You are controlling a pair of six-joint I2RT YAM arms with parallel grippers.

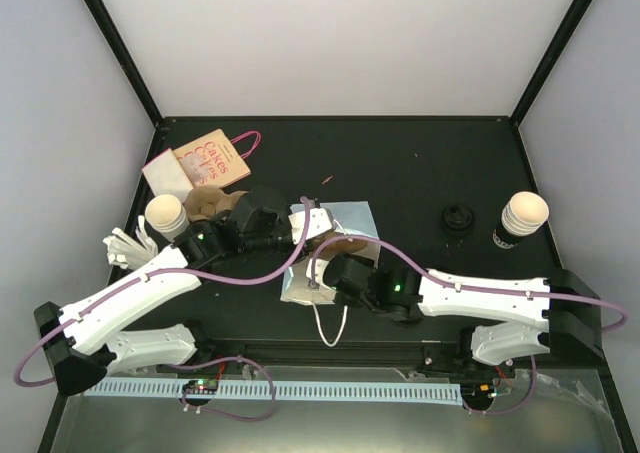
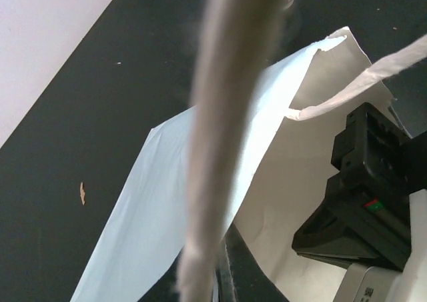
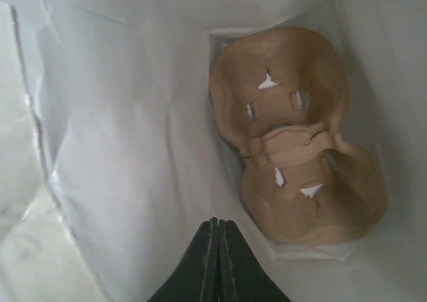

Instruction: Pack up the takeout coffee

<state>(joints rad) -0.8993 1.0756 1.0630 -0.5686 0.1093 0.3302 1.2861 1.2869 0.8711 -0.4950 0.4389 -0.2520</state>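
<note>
- Left arm (image 1: 140, 291): stretched low toward the paper bag (image 1: 352, 216) from its left.
- Left gripper (image 1: 306, 219): at the bag's far-left corner, clamped on the bag handle (image 2: 220, 115).
- Right arm (image 1: 490, 293): reaching toward the bag from its right.
- Right gripper (image 3: 215, 230): inside the bag's mouth, fingers pressed together, empty.

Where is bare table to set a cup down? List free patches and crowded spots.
Free: the wide back strip of the black table, right of the printed brown paper bag; also the gap between the white paper bag and the black plastic lid. Crowded: left centre, around the brown pulp cup carrier and left paper cup.
</note>
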